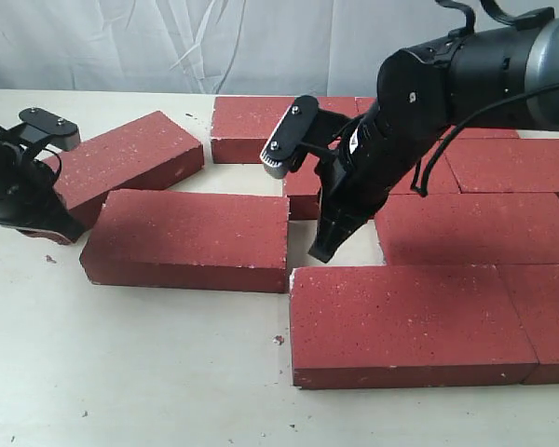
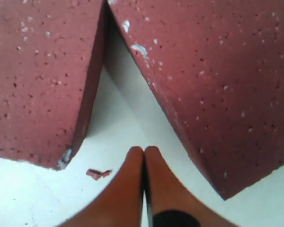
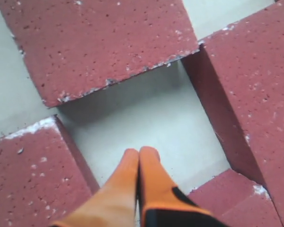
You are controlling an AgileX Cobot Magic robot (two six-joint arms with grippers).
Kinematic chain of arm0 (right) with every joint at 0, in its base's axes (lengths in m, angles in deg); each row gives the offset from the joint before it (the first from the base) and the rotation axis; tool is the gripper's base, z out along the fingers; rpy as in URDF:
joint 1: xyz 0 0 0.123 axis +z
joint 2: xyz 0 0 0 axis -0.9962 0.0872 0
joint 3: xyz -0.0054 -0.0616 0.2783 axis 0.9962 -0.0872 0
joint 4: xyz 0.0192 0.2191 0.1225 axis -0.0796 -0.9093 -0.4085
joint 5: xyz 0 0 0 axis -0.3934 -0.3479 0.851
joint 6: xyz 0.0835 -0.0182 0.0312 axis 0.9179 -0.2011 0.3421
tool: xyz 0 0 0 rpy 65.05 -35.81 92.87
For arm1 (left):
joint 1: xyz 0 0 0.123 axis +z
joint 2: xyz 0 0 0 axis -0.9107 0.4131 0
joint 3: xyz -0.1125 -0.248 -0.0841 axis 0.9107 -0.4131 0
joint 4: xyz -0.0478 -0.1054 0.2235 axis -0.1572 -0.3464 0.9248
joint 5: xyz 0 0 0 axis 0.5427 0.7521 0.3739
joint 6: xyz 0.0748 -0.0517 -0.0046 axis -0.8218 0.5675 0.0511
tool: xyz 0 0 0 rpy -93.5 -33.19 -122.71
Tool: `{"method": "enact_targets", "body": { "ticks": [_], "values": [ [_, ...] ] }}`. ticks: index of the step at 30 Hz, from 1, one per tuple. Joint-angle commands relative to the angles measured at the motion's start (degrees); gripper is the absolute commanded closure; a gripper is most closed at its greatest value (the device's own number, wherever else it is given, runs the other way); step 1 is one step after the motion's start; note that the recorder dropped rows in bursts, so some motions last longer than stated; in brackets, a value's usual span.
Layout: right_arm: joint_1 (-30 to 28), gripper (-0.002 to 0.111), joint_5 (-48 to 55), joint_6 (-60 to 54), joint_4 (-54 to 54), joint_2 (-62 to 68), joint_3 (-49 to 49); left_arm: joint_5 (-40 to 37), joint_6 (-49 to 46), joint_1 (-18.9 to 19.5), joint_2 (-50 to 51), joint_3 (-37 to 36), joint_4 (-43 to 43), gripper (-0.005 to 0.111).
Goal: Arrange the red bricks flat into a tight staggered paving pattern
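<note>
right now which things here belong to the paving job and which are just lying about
Job: red bricks, including the skewed brick at left; left pincer, right pincer, both shut.
Lying about: red chip; white crumb; white backdrop sheet.

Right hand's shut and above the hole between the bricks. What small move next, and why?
Probably move the right hand left to the loose brick's right end. Shut, it points down at bare table between the loose brick and the middle-row brick, with that gap still to close.
</note>
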Motion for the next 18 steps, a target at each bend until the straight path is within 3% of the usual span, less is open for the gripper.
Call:
{"method": "enact_targets", "body": {
  "ticks": [1,18],
  "values": [
    [-0.3,0.109,-2.5,-5.6,-1.0,3.3,-0.3,1.5,-0.3,0.2,0.8,0.1,-3.4,0.107],
    [-0.3,0.109,-8.6,-6.2,-3.9,6.1,-0.2,1.6,-3.5,0.1,2.9,0.3,-7.5,0.107]
  ]
}}
